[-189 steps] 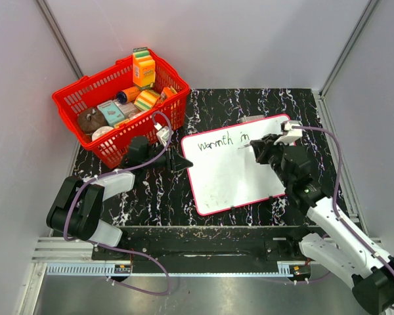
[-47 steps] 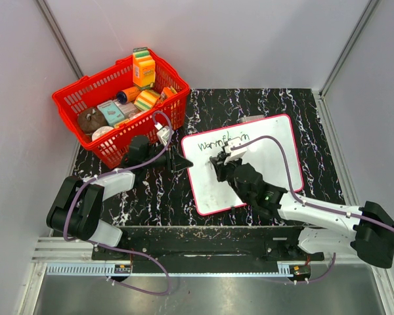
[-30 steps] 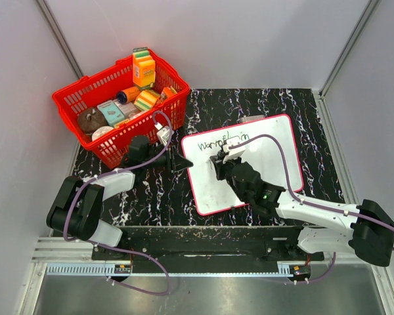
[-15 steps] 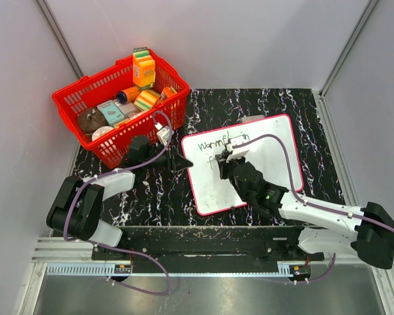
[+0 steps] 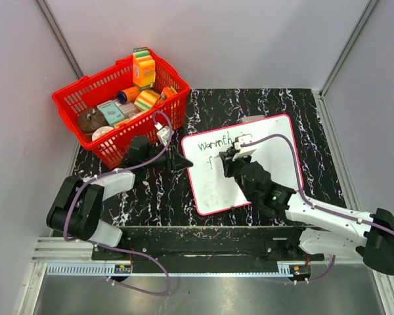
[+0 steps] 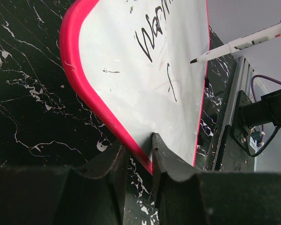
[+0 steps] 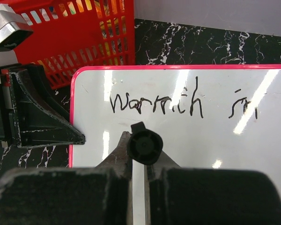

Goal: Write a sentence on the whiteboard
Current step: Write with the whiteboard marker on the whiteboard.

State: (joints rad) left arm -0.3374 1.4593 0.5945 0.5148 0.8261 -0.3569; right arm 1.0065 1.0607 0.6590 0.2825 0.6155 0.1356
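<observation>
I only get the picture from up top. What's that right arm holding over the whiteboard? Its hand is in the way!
Observer: A marker. The right wrist view shows its dark round end clamped between the right arm's jaws.
Operator: Is it drawing something?
Observer: In the left wrist view its black tip sits beside a short hooked stroke under the first word. I cannot tell whether it touches the whiteboard.
Operator: What's the left arm doing?
Observer: The left arm's jaws pinch the whiteboard's pink frame at its edge. The left wrist view shows this up close.
</observation>
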